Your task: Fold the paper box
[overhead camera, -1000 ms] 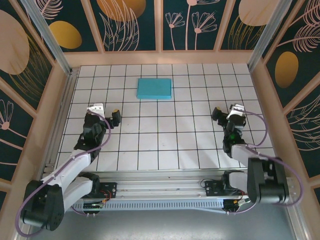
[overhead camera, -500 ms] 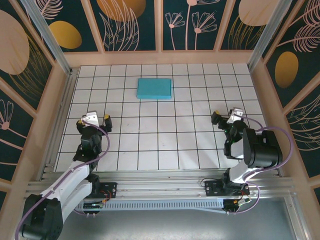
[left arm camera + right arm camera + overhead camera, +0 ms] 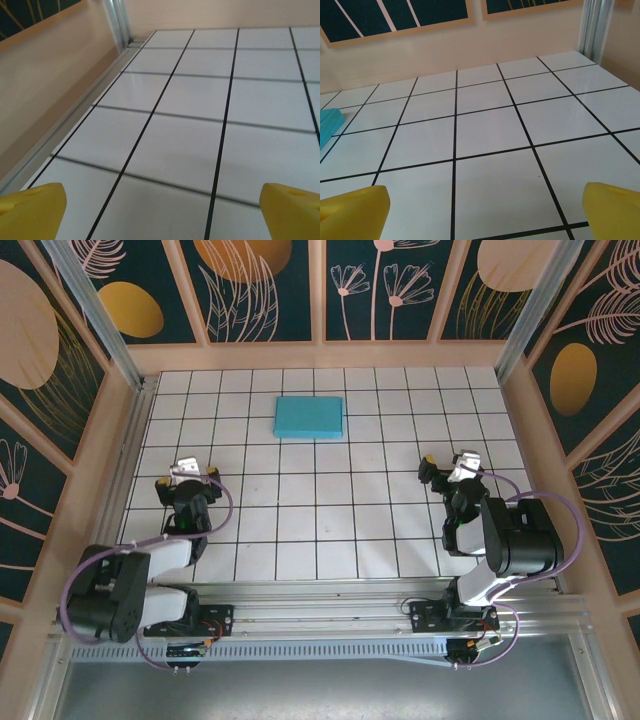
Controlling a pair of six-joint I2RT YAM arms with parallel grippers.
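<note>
- Now the paper box [image 3: 309, 416] lies flat, teal side up, on the far part of the tiled bench [image 3: 330, 530], well apart from both arms.
- The left jaws stand wide apart and hold nothing, with yellow fingertips [image 3: 30, 212] over the tiles.
- The right jaws are likewise apart and empty. What seems to be the box's corner sits at the left edge of the right wrist view.

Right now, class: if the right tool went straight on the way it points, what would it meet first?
The right tool would probably meet bare tiled floor, then the back wall; the paper box lies off-line, left.
</note>
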